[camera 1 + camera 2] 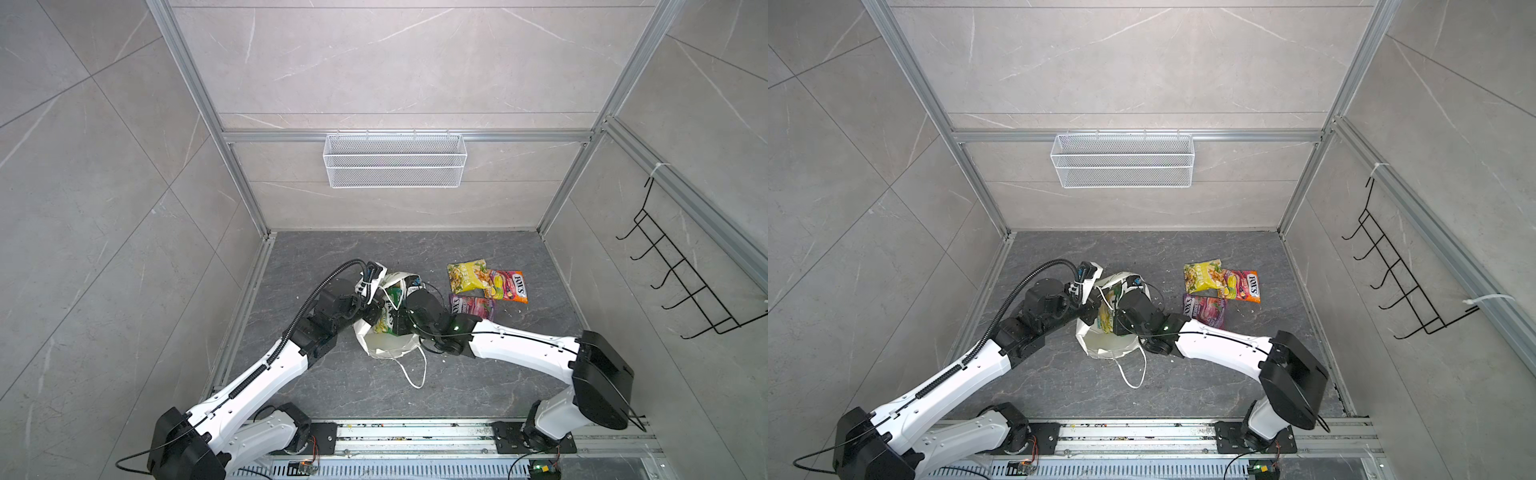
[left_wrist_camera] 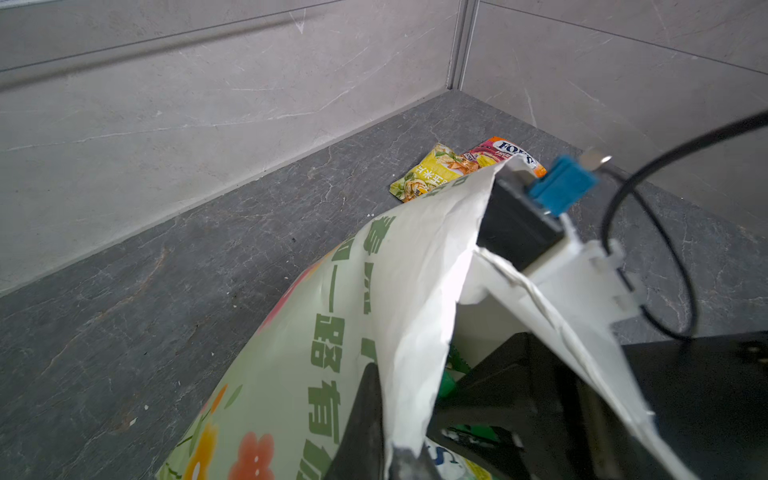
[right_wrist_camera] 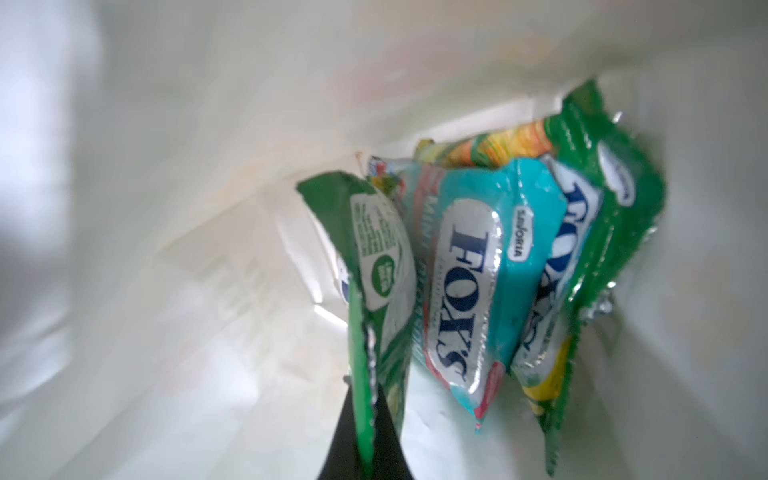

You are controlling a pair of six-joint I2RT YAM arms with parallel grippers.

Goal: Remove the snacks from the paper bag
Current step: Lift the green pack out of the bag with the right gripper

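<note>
1. Gripping the rim of the paper bag [image 2: 291, 353], the left tool [image 2: 388, 449] is clenched.
2. Inside the bag, the right tool [image 3: 365, 399] pinches a green packet [image 3: 374, 257]; a teal packet [image 3: 498, 257] lies alongside.
3. On the worktop [image 1: 457, 374] near the bag lie a yellow packet [image 1: 467, 276], an orange-pink packet [image 1: 509, 286] and a purple packet [image 1: 473, 305].

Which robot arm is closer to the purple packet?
Right. The right arm passes right by the purple packet, with the right gripper inside the bag. The left gripper pinches the bag's rim on the left side.
</note>
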